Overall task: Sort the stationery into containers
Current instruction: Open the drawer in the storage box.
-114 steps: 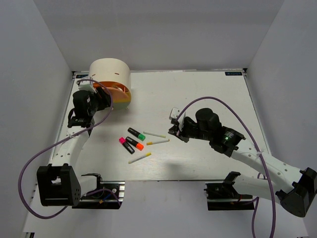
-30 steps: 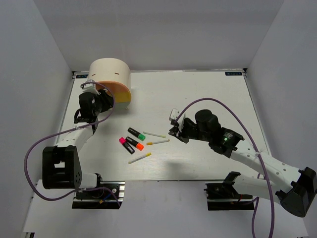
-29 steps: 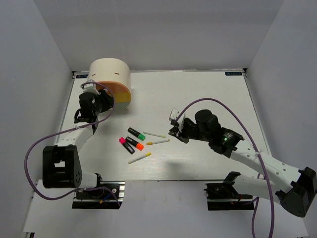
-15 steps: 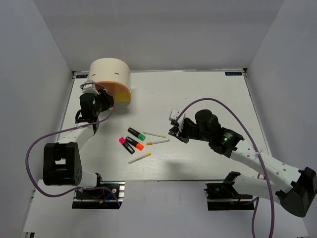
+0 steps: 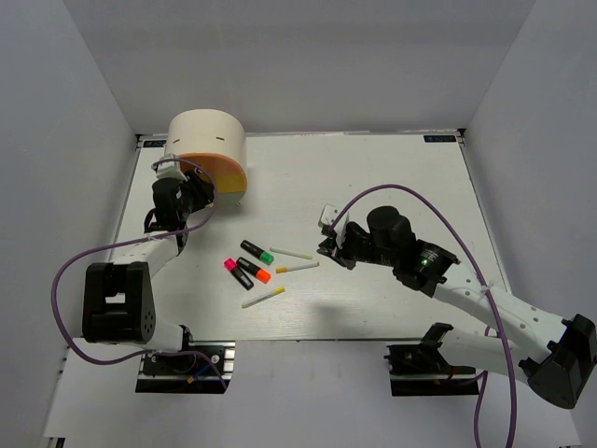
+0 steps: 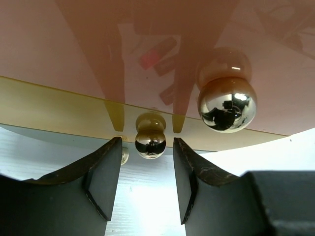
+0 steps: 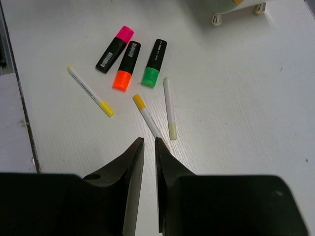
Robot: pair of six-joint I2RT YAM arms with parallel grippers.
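left gripper (image 6: 147, 146) open, fingers straddling small chrome knob (image 6: 150, 141) on organiser (image 5: 209, 140) face, no contact, right gripper (image 7: 149, 143) jaws barely apart, empty, well away from organiser

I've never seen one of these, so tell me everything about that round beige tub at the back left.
The organiser is a cream drum standing on small white feet at the far left corner of the table. Its flat front, glossy and shading orange to yellow, faces the table's middle. Two shiny ball knobs stick out of it; the left arm's fingers straddle the lower one, a gap showing on each side.
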